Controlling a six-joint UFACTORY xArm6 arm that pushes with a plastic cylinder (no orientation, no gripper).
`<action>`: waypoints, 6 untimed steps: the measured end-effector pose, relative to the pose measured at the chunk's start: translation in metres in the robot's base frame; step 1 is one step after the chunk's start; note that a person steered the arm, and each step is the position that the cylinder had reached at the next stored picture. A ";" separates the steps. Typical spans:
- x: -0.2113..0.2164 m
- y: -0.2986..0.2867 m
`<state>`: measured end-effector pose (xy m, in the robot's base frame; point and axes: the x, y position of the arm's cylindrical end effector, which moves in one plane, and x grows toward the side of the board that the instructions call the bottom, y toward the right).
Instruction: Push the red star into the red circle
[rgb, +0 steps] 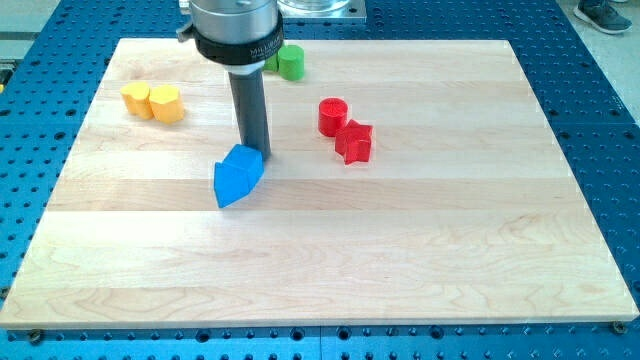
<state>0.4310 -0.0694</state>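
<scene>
Nearest on the table (320, 270) lies the blue block (238, 175), with my tip (256, 153) touching its upper right edge; there are no fingers here, only the rod. Farther right, the red star (354, 141) already sits against the red circle (333, 116), just below and right of it. I'd judge the best move is circling to the star's lower right, then nudging gently up-left. Yellow blocks (153, 101) and the green block (290, 62) sit farthest.

A straight dark-grey rod hangs from a black ring collar bearing small white lettering, beneath a shiny silver cylindrical housing; my tip (257, 155) is the rod's plain blunt end.
</scene>
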 end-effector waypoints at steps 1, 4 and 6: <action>0.042 0.047; -0.028 0.144; -0.032 0.162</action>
